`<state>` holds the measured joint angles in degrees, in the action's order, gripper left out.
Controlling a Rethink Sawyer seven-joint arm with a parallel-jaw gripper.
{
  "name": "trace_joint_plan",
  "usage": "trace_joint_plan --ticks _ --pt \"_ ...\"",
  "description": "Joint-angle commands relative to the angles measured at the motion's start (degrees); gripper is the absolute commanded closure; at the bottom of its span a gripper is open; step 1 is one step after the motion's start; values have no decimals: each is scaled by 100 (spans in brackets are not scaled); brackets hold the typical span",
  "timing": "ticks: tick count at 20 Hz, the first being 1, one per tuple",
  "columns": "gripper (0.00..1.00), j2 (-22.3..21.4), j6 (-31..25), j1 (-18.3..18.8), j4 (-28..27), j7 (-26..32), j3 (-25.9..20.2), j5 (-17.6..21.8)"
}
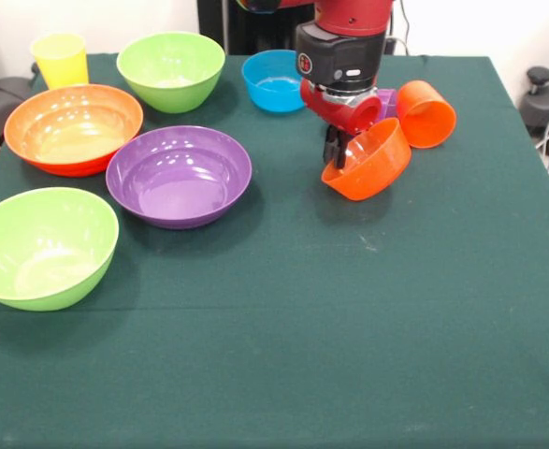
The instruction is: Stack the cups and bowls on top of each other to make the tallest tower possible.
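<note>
a: how far along is the tower?

b: not started, by my reading. nothing sits on top of anything else. every piece is on its own on the green worktop (283, 355).

a: where is everything?

b: the yellow cup (60, 59) is at the upper left of the frame, with a lime green bowl (171, 69) just right of it. below those sit the big orange bowl (73, 127) and the purple bowl (179, 175), nearly touching. a second lime green bowl (43, 246) is at the left edge. the small blue bowl (276, 80) is top centre.

a: and the arm?

b: it comes down from the top, right of centre. the end effector (336, 150) is pinching the rim of the small orange bowl (368, 159), which is tilted with its opening facing up and to the left, and its lower edge looks at or just off the cloth. the orange cup (426, 113) lies on its side just to the upper right. a bit of the purple cup (387, 100) shows behind the arm.

a: so what is left?

b: all of it, i'd say. the small bowl needs a base to land on, then the rest follow. no pink bowl shows here.
</note>
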<state>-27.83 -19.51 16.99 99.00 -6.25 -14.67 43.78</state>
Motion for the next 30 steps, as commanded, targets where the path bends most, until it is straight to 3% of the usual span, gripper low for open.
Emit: trace_joint_plan --ticks 1,24,25,30 --pt "100 629 -284 66 -89 -498 -336 229" --pt "100 446 -302 -129 -7 -652 -95 319" --pt "0 436 -295 -153 5 -669 -76 322" --pt "0 321 -251 -255 117 -782 27 333"
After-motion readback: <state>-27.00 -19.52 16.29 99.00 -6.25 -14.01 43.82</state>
